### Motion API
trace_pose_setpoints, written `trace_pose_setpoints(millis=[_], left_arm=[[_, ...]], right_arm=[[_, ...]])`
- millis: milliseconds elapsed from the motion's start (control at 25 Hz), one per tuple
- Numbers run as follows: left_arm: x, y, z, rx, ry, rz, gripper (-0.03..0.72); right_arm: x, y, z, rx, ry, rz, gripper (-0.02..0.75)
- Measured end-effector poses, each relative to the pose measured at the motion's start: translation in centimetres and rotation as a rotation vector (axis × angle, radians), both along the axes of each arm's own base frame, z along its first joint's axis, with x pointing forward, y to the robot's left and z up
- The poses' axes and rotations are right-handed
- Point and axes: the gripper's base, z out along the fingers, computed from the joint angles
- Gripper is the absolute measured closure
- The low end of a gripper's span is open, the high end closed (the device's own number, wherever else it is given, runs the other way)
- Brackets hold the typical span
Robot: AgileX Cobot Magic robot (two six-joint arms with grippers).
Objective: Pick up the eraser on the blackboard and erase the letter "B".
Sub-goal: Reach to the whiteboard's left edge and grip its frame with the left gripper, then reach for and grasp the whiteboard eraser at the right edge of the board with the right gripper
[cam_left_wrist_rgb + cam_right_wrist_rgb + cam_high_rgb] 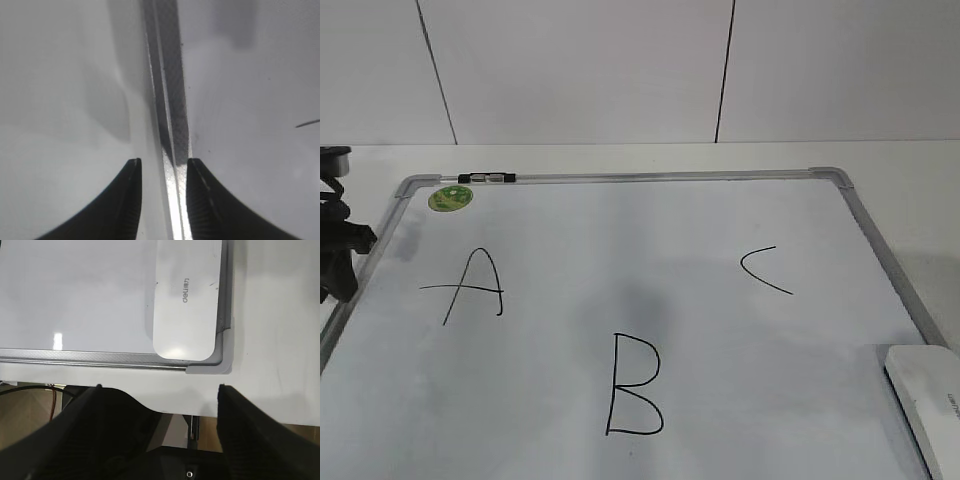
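my right gripper (160, 390) hangs over the near edge of the table (270, 315), its two dark fingers (100, 415) spread wide with nothing between them, just short of the blackboard (650, 240). the eraser (186, 295) lies flat on the board's near right corner, tucked against the grey frame (100, 360), grey print facing up; in the exterior view it shows only as a white block (928, 400) at the lower right edge. the letter "b" (632, 385) stands whole in black marker near the board's lower middle, well apart from the eraser, with the "a" (470, 285) to its upper left and the "c" (762, 270) to its upper right. a round green sticker (450, 198) sits in the board's far left corner. my left gripper (162, 167) hovers at the board's left side, its fingers (127, 200) a little apart and straddling the frame rail (167, 100) without gripping it, as far as the wrist view shows; in the exterior view it is a dark shape (338, 250) at the left margin.
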Motion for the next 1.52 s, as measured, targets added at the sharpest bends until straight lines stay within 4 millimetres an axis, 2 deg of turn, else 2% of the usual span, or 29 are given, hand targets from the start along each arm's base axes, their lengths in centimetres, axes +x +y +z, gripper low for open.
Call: trace_pose_setpoints(millis=[560, 640, 800, 880, 1040, 1520], left_arm=[[0.3, 0.1, -0.9, 0.007, 0.008, -0.009, 0.46], [0.3, 0.1, -0.9, 0.008, 0.006, -0.01, 0.491], [0.3, 0.0, -0.9, 0.005, 0.006, -0.013, 0.613], [0.3, 0.0, -0.9, -0.003, 0.006, -0.007, 0.655], [0.3, -0.1, -0.9, -0.013, 0.007, 0.008, 0.666], [0.4, -0.1, -0.8, -0.015, 0.005, 0.009, 0.666]], right_arm=[[0.0, -0.3, 0.0, -0.02, 0.002, -0.043, 0.19], [0.0, -0.3, 0.0, -0.02, 0.002, -0.043, 0.19], [0.4, -0.3, -0.2, -0.023, 0.021, -0.042, 0.189], [0.9, -0.2, -0.5, -0.028, 0.05, -0.043, 0.174], [2.0, 0.0, -1.3, -0.039, 0.117, -0.043, 0.121], [7.0, 0.6, -4.6, -0.062, 0.204, -0.055, 0.118]])
